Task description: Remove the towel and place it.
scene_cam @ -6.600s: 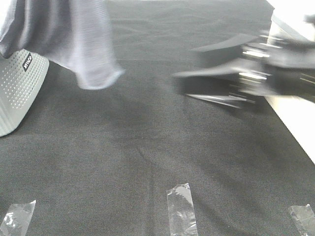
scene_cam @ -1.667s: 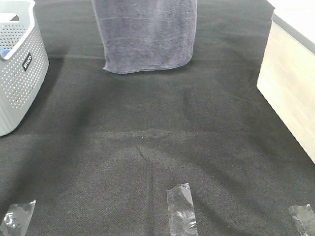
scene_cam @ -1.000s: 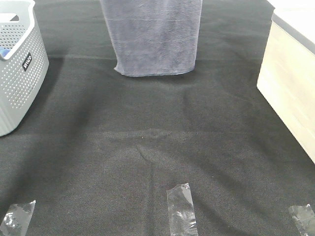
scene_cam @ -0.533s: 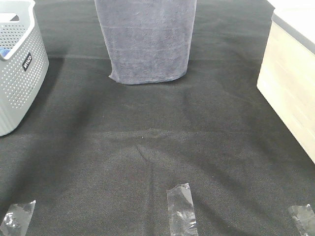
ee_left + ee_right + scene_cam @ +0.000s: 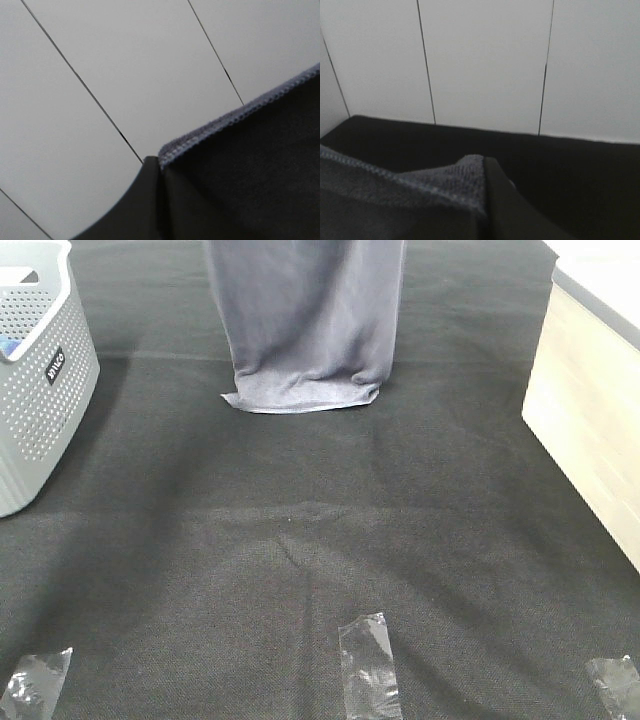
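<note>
The grey-lavender towel (image 5: 305, 320) hangs down from above the frame at the far middle of the table. Its lower hem rests crumpled on the black table cloth (image 5: 320, 540). Both grippers are out of the exterior high view. In the left wrist view my left gripper (image 5: 159, 167) is shut on a hemmed corner of the towel (image 5: 240, 165). The right wrist view shows my right gripper (image 5: 485, 165) shut on another corner of the towel (image 5: 395, 200). Both wrist cameras face a white panelled wall.
A perforated grey basket (image 5: 40, 390) stands at the left edge, with a bit of blue fabric (image 5: 8, 344) inside. A light wooden box (image 5: 590, 410) lines the right side. Clear tape strips (image 5: 368, 665) lie along the near edge.
The towel's bottom edge, already resting on the cloth a second ago, now bunches there more. It also swayed slightly left and right.
</note>
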You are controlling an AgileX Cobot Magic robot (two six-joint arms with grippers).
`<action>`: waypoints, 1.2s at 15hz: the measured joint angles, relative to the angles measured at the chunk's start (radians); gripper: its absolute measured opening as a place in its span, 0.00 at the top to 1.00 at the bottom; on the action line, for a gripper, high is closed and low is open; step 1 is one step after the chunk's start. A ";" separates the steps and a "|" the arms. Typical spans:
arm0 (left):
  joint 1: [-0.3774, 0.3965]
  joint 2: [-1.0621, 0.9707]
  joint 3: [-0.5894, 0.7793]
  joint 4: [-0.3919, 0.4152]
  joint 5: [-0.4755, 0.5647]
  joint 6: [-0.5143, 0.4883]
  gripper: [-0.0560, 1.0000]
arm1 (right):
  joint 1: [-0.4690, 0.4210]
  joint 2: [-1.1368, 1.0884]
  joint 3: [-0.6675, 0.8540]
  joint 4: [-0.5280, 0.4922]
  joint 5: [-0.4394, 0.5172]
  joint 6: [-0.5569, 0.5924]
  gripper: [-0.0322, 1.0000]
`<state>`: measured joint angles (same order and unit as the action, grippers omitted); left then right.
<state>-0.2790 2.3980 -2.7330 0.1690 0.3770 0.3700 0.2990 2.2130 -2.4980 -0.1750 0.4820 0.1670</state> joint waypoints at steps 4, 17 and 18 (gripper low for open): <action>-0.013 -0.034 0.000 -0.054 0.356 -0.021 0.95 | 0.000 -0.043 0.000 0.185 0.281 -0.131 0.95; -0.018 -0.394 0.183 -0.176 0.840 -0.294 0.95 | 0.000 -0.205 0.013 0.414 0.738 -0.235 0.95; -0.018 -0.449 0.248 -0.185 0.840 -0.298 0.95 | 0.000 -0.246 0.061 0.438 0.738 -0.239 0.95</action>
<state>-0.2970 1.9490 -2.4850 -0.0160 1.2170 0.0720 0.2990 1.9670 -2.4370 0.2630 1.2200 -0.0720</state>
